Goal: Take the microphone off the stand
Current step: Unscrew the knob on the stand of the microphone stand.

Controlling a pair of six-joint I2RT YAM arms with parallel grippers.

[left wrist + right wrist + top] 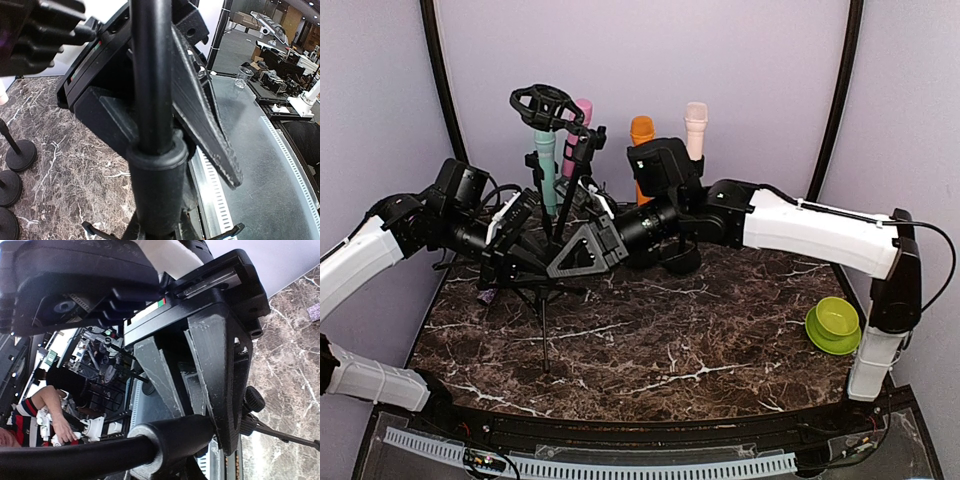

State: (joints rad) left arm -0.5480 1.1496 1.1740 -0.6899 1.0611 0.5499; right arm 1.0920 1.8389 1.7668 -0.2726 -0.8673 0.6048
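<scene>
- Carrying everything: dark brown, white-veined marble tabletop (650, 350).
- Reaching in from the right edge toward the back left: white-and-black right arm (820, 235).
- Reaching in from the left edge: white-and-black left arm (360, 265).
- Standing at the back left, between the two wrists: black tripod microphone stand (151, 75).
- Clenching the stand's pole just below its collar, one finger on either side: left gripper (172, 145).
- Pressing up beside the same pole from the right: right gripper (195, 410), jaws nearly together, pole lying across the fingertips. Not telling from any view whether gripping or merely touching.
- Standing upright behind the stand, whose black ring-shaped shock mount (518, 100) at the top is empty: teal microphone (548, 170).
- Standing in a row with it: pink microphone (583, 112), orange microphone (642, 132), cream microphone (695, 125).
- Resting near the right edge, well apart: lime-green bowl (833, 318).
</scene>
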